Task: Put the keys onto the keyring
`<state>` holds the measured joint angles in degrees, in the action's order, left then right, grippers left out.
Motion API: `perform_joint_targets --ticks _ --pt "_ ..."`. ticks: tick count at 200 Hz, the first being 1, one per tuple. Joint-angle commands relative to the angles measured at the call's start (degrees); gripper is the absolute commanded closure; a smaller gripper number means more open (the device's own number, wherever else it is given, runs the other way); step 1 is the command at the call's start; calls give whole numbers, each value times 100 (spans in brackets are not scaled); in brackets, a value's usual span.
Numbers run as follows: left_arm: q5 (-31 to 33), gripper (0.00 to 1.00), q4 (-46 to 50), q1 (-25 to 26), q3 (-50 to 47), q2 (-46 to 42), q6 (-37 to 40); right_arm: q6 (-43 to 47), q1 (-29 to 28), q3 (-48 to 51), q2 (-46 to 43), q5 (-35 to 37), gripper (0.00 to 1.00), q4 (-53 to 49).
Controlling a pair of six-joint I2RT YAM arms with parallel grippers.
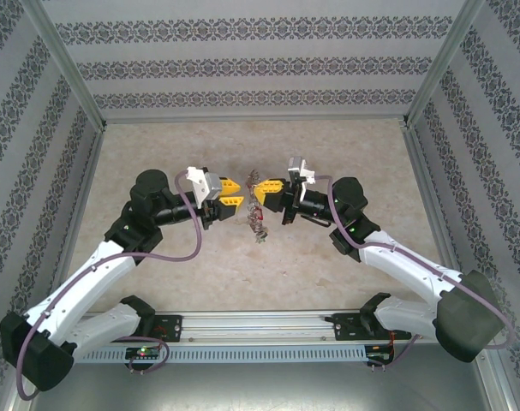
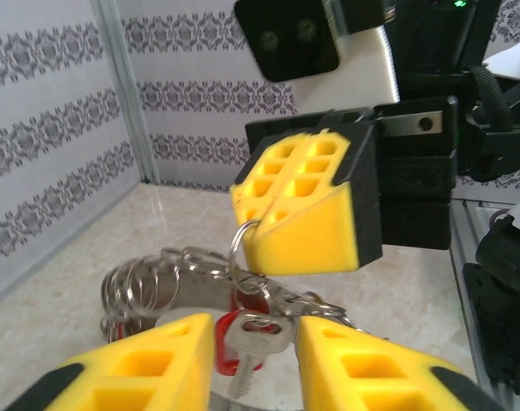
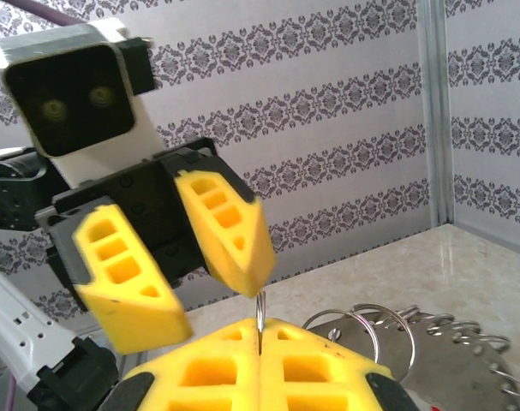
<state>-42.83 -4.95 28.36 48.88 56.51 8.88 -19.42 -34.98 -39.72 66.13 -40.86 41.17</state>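
Centrally, one keyring (image 2: pixel 144 287) pinched in right gripper (image 1: pixel 261 189), left gripper (image 1: pixel 240 193) jaws apart, one red-tagged key (image 2: pixel 264 334) at its fingertips

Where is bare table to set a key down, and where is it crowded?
Crowded: centre, where left gripper and right gripper meet at the keyring. Free: table strip beyond them to the back wall; patch between them and the front rail.

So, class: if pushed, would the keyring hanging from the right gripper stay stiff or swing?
Likely to swing: the keyring is a flat grey plate with metal loops along its rim, hanging from one loop pinched in the right gripper. A push would probably swing it and its dangling red-tagged key.
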Motion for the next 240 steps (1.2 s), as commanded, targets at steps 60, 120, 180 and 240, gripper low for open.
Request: perform_joint_targets --ticks 60,120,180,240 --pt "-762 77 -150 -66 400 555 -575 527 14 -155 -175 -438 100 -121" --pt "-978 77 -55 -64 462 536 -471 1218 -15 -234 -232 -566 100 -880" --pt "-590 76 457 -101 399 335 8 2736 291 -357 -489 -1232 100 -2592" --pt "376 71 630 -305 201 150 35 4170 387 -528 -381 -985 100 -4366"
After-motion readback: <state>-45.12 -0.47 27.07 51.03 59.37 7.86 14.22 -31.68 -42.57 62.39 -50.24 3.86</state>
